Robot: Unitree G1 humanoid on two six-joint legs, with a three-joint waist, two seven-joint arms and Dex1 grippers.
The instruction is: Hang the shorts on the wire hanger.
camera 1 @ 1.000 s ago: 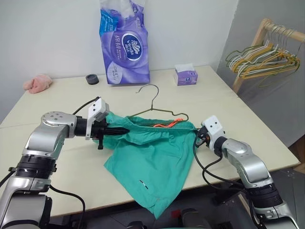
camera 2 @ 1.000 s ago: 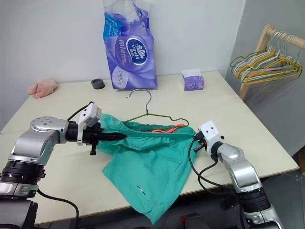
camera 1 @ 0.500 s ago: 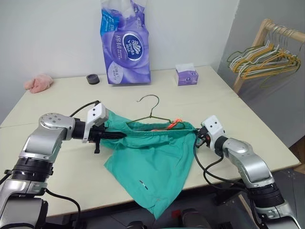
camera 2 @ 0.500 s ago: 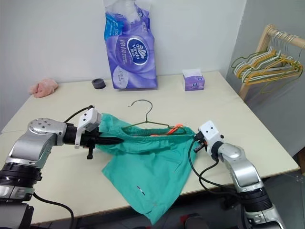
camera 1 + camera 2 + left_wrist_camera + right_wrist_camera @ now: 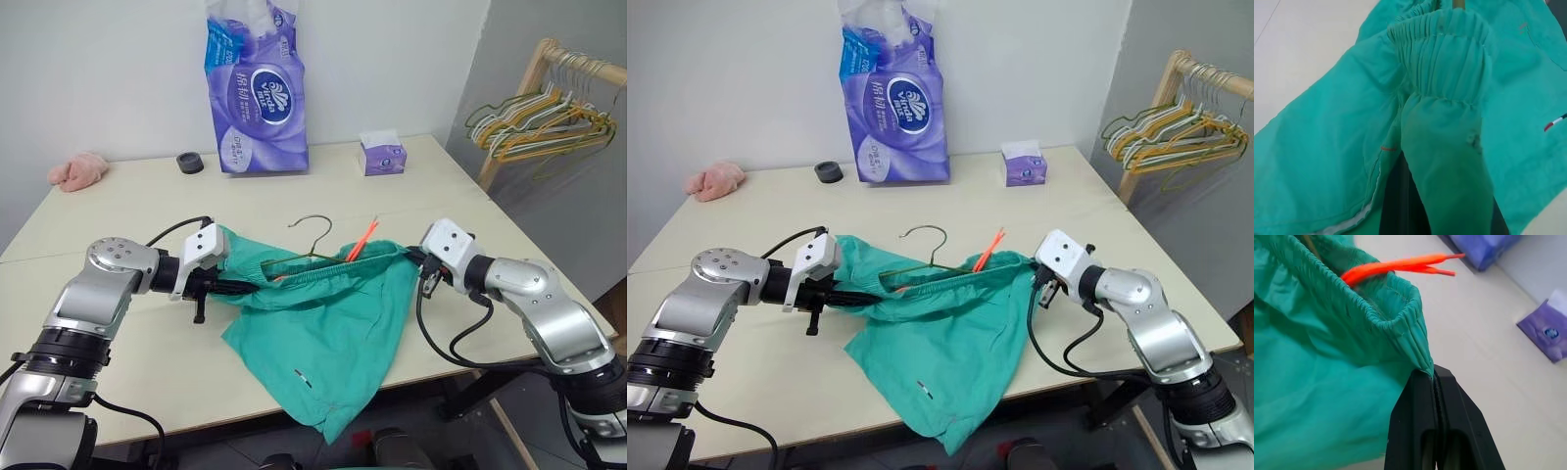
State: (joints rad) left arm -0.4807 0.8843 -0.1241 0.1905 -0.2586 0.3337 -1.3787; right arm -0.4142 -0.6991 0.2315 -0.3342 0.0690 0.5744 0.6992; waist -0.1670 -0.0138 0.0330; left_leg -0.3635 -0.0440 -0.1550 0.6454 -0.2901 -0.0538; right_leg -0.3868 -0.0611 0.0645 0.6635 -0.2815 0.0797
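While stretched, teal shorts [image 5: 323, 313] | waistband gathered | both fingers clamped on it

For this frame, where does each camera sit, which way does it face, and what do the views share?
Left and right eye views: on the head, looking forward and down at the table; both arms, shorts stretched between left gripper and right gripper, hanger behind.
Left wrist view: along the left fingers, at bunched waistband.
Right wrist view: along the shut right fingers, pinching the waistband; orange cord, tissue box.
Shared: all show the shorts.
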